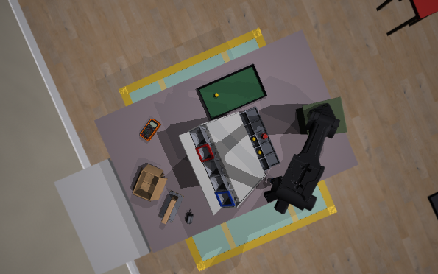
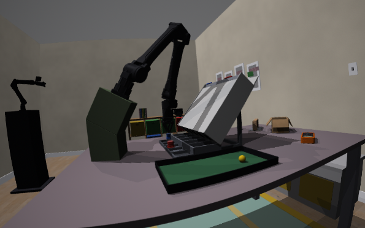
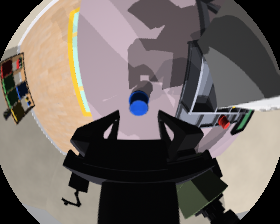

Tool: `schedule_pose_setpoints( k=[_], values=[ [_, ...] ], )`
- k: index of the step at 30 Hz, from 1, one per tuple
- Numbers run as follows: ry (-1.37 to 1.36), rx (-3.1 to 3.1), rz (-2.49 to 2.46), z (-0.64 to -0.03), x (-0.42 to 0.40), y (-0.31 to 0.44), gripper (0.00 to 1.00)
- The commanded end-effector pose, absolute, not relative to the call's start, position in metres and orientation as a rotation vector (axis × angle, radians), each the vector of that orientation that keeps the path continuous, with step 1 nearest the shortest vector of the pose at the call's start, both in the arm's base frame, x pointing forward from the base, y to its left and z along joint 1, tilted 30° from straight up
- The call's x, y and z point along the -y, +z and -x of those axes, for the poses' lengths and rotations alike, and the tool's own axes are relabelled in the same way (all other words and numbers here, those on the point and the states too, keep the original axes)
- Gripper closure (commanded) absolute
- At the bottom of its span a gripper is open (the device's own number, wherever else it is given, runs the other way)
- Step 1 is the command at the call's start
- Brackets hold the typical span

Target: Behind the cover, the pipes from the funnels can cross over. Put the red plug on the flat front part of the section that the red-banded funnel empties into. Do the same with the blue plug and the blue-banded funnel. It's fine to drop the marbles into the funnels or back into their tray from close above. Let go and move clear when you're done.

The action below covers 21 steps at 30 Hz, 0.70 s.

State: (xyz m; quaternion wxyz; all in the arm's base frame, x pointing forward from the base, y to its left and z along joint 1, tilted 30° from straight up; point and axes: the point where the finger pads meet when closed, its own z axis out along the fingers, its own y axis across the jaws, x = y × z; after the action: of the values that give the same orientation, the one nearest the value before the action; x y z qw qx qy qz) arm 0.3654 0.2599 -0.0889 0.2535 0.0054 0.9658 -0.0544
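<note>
The blue plug (image 3: 138, 103) stands upright on the table off the near end of the section row, and it shows between my fingertips in the wrist view. My gripper (image 3: 138, 113) is open and low around it; the fingers are apart from its sides. In the overhead view the gripper (image 1: 267, 182) hides the plug. The red plug (image 1: 265, 136) stands on the flat front part of a middle section. Two yellow marbles (image 1: 254, 139) (image 1: 259, 152) lie in neighbouring sections. The red-banded funnel (image 1: 204, 152) and the blue-banded funnel (image 1: 224, 199) sit atop the slanted cover (image 1: 233, 147).
A green marble tray (image 1: 232, 90) with one yellow marble (image 1: 216, 94) lies beyond the sections. The arm's dark green base block (image 2: 108, 124) stands at the table edge. An orange multimeter (image 1: 149, 129), an open cardboard box (image 1: 149, 182) and a small box (image 1: 169, 208) lie behind the funnels.
</note>
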Motion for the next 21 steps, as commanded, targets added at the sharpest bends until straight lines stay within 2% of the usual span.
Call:
schedule_pose_setpoints(
  k=[1, 21],
  values=[
    [-0.15, -2.624, -0.021, -0.374, -0.258, -0.097, 0.37],
    [-0.149, -2.624, -0.021, -0.388, -0.255, -0.12, 0.37]
  ],
)
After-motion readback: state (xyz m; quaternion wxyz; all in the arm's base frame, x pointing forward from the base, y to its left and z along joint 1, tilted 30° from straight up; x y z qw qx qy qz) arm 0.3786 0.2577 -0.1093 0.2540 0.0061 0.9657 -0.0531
